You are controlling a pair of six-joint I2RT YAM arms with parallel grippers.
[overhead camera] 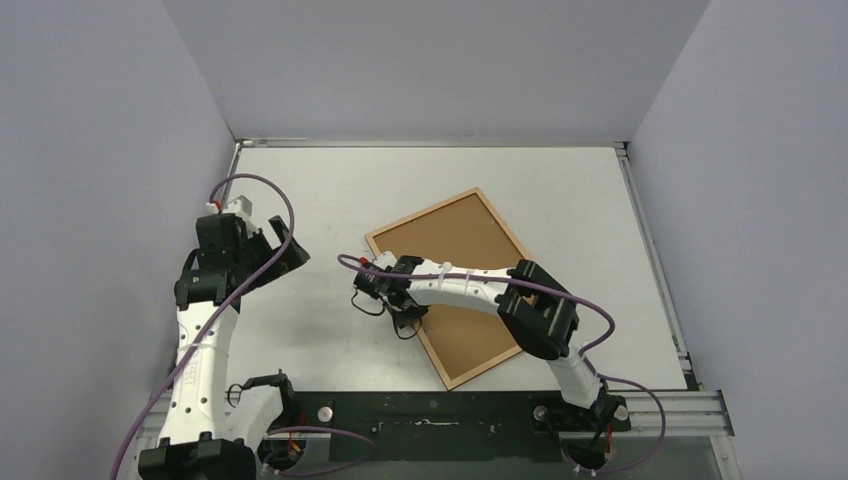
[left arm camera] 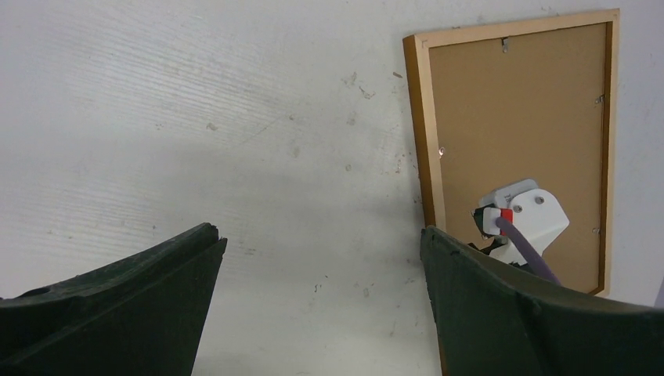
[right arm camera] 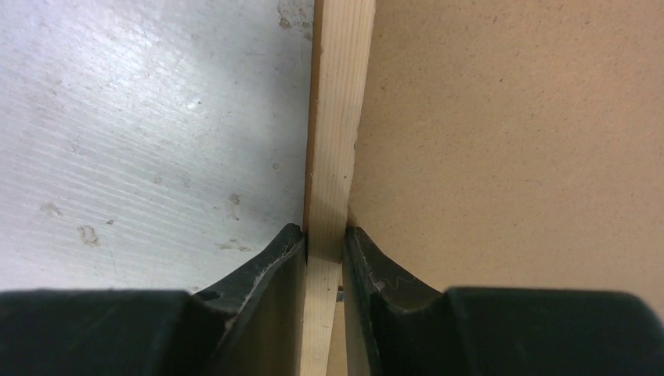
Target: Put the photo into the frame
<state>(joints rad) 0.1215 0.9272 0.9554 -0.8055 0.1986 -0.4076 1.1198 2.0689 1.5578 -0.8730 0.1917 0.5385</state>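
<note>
Right hand [right arm camera: 325, 243] first, right under its own lens: two dark fingers [right arm camera: 266, 274] pinch the frame [right arm camera: 341, 117] on its left edge, one on the outer side over the surface [right arm camera: 117, 117], one on the inner side against the brown backing [right arm camera: 509, 141]. That's a closed grip on the wood. Frame lies back-up and skewed, right of centre on the surface. Photo is nowhere in sight, so I can't tell whether it sits under the backing.

Handling, as I judge it: light, stiff, thin wood, but a long lever when held by one edge, so the far corner may swing or drag. Mid-edge looks a sound hold.

Right arm stretches leftward, low across the frame, wrist tipped down at that edge. Left hand [overhead camera: 283, 248] hovers wide open and empty, well apart on the left.
</note>
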